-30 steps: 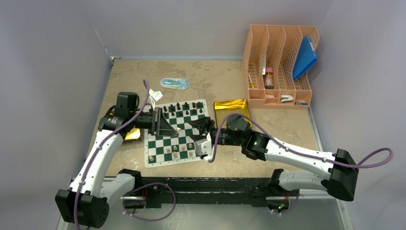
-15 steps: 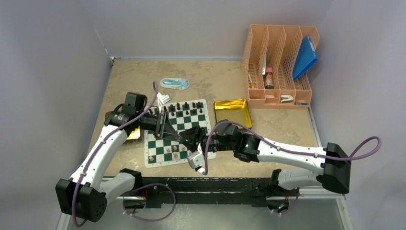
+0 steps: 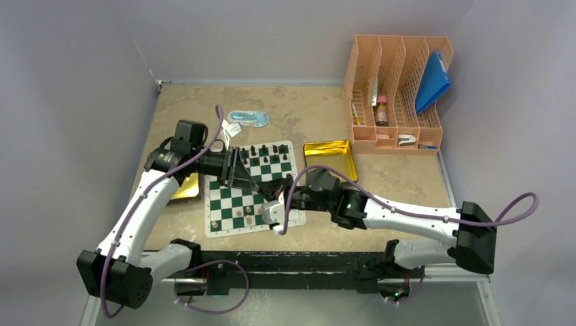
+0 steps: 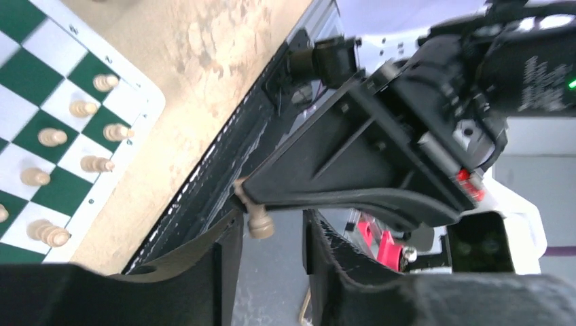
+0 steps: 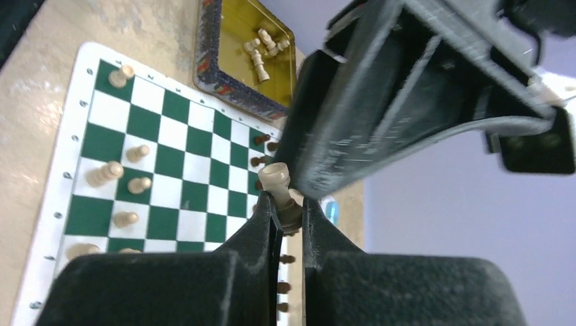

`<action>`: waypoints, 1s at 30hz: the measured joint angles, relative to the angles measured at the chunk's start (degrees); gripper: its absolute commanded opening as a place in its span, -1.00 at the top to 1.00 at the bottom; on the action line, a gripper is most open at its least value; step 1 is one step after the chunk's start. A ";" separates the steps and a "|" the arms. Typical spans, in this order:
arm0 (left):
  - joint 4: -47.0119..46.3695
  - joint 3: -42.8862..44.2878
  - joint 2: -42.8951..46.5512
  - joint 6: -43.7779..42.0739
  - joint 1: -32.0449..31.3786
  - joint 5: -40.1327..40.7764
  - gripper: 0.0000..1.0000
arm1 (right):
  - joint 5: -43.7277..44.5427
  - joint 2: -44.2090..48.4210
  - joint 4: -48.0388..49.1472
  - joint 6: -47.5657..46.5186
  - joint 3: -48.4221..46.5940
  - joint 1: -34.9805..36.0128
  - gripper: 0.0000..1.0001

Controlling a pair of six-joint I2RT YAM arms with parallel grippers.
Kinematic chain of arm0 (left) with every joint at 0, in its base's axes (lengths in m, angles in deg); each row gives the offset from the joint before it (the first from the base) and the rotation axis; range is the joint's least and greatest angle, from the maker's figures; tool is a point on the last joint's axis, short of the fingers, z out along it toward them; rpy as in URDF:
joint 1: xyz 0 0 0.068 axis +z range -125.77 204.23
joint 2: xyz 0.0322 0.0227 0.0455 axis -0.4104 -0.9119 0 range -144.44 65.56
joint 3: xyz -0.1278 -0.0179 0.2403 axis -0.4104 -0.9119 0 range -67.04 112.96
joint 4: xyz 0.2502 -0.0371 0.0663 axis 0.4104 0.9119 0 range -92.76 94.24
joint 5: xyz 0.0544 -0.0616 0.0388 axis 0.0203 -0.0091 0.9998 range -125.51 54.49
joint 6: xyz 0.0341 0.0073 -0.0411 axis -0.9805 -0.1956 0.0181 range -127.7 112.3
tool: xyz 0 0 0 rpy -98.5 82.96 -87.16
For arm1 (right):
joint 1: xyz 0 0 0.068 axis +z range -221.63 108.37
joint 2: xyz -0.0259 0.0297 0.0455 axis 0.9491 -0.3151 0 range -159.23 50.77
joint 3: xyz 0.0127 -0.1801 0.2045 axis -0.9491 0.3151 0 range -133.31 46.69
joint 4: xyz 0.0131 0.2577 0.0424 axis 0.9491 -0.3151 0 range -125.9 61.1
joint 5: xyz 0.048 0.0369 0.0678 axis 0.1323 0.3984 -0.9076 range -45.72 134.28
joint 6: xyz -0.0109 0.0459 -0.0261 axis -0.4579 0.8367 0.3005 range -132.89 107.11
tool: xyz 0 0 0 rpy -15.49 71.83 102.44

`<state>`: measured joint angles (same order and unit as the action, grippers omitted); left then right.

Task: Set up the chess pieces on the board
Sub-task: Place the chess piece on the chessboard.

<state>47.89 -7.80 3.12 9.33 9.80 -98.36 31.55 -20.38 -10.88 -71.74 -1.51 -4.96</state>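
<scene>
Board: the green-and-white mat (image 3: 227,204) lies flat on the desk (image 3: 306,115), right in front of both arms
Dark pieces: lined up (image 3: 265,151) along the board's 12 o'clock edge, so that side looks close to done
Cream pieces: a few stand (image 3: 248,219) on the rows at 6 o'clock with gaps between them, and more lie loose (image 5: 261,47) in the gold tray (image 5: 238,102) at 9 o'clock of the board
Piece in play: one cream piece (image 5: 274,178) is up in the air over the board, toward 4 o'clock of its centre, where the two arms meet nose to nose
Right jaws: pinched tight on that piece, one end poking out past the tips, and this grip is what keeps it aloft
Left jaws: parted a little, straddling the same piece without clearly pressing on it
Why like this: it reads as a mid-air pass, since the tray sits on the left arm's side and the open squares lie nearer the right arm
Next call: the left arm wants to back off toward 9 o'clock before the right one goes down
Watch out: the piece sits tilted in the grip, so it needs turning upright or it may topple its neighbours
</scene>
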 measured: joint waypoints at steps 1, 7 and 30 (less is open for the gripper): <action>-0.24 1.20 -0.15 0.39 -0.02 0.48 0.15 | 0.28 0.02 1.14 2.29 0.37 -0.04 1.00; -3.08 8.96 0.74 2.89 -0.22 9.53 0.13 | 0.90 2.08 10.71 19.93 6.99 0.04 1.00; -1.18 13.18 3.96 0.83 -0.22 16.61 0.19 | 15.50 -0.59 25.49 70.71 9.09 -0.44 0.98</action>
<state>46.71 5.38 7.08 10.16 9.58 -81.75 47.05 -20.97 14.60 -1.03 7.58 -5.40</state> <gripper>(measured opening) 0.409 0.082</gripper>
